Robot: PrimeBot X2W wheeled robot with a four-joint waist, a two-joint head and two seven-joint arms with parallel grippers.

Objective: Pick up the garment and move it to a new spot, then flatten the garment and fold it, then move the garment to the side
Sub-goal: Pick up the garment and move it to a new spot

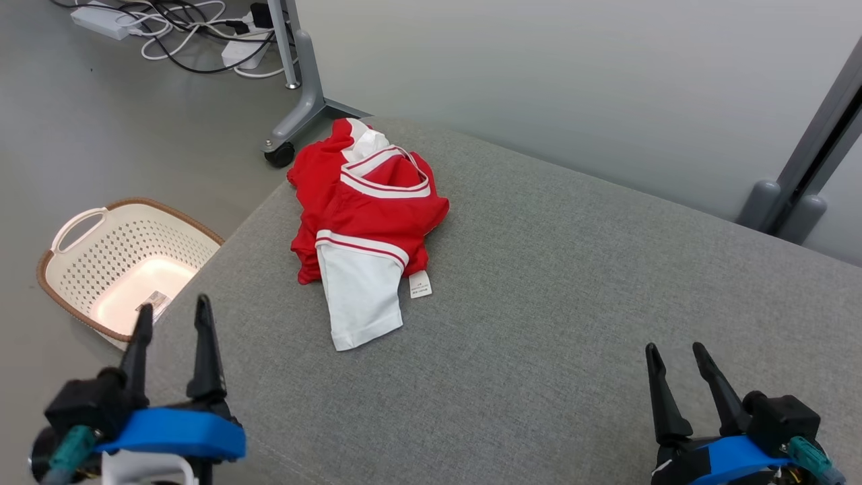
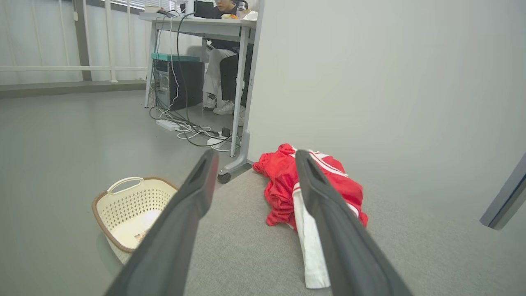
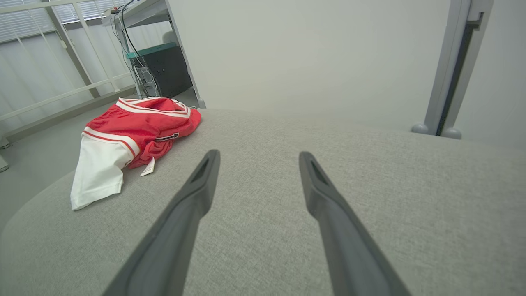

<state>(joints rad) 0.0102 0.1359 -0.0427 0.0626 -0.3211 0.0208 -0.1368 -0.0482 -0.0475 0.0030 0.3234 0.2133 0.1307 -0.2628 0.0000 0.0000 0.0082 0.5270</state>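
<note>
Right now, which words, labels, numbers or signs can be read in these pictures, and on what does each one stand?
No text here can be quoted.
white tag at the edge of the garment: lines of print, too small to read.
sticker on the bottom of the basket: too blurred to read.
dark mark on the red cloth: partly folded under, perhaps a numeral, cannot tell.

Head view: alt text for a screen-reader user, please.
A crumpled red-and-white garment lies on a grey table, toward its far left edge. The left pincer and right pincer sit open at the bottom corners, holding nothing; a basket stands on the floor at left.
</note>
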